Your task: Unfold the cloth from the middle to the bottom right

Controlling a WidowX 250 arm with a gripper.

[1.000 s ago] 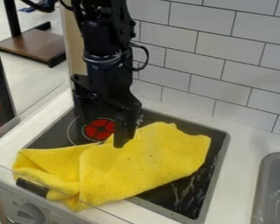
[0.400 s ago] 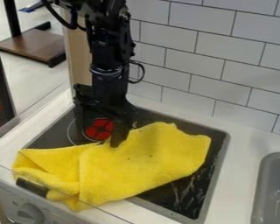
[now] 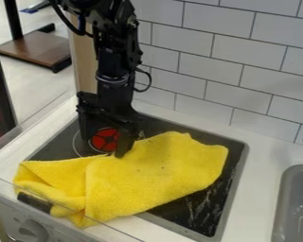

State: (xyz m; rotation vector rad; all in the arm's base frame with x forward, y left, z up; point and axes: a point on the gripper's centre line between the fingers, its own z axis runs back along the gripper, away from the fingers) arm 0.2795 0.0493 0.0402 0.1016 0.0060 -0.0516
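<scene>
Here's the yellow cloth (image 3: 155, 172), sprawled across the black stovetop (image 3: 208, 203), left end bunched up. At its far edge, the gripper (image 3: 104, 147) hangs, fingers wide apart, gripping nothing, red burner (image 3: 104, 137) between them. White tiles (image 3: 211, 66) behind.

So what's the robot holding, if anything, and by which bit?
Nothing. The gripper is open, and the red burner mark shows between its fingers.
</scene>
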